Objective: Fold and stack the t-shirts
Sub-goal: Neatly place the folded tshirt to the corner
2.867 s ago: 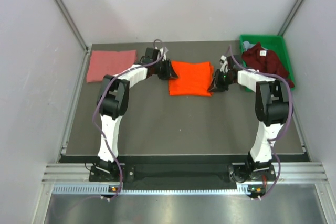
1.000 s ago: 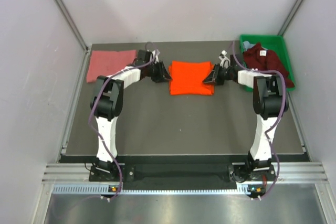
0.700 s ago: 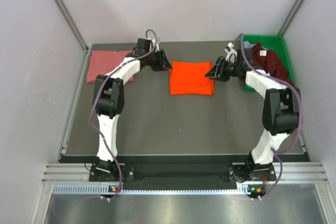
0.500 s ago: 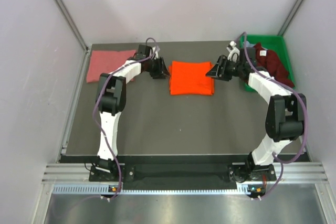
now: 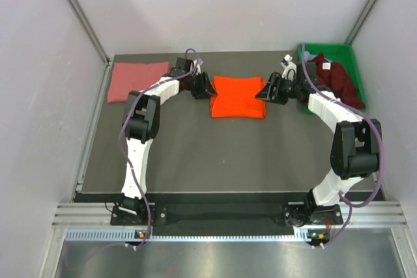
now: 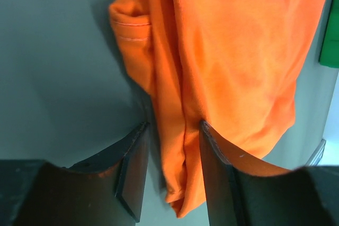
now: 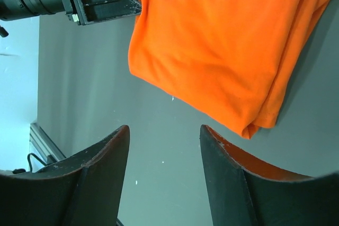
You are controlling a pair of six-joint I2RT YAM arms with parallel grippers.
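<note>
Dark grey bench (image 5: 228, 154), matte and rectangular. At its far right corner, green plastic bin (image 5: 329, 47), long side along the bench's right edge. Pale walls (image 5: 39, 96) to left, back and right, with grey metal posts (image 5: 78, 10) slanting up from the far corners. Along the near edge, slotted aluminium rail (image 5: 221, 211). Nearer still, white perforated strip (image 5: 215, 234) and brushed steel sheet (image 5: 221, 258).

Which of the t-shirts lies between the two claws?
The bright orange t-shirt, folded mid-table; the pink t-shirt lies far left, the maroon t-shirt in the green bin.
</note>
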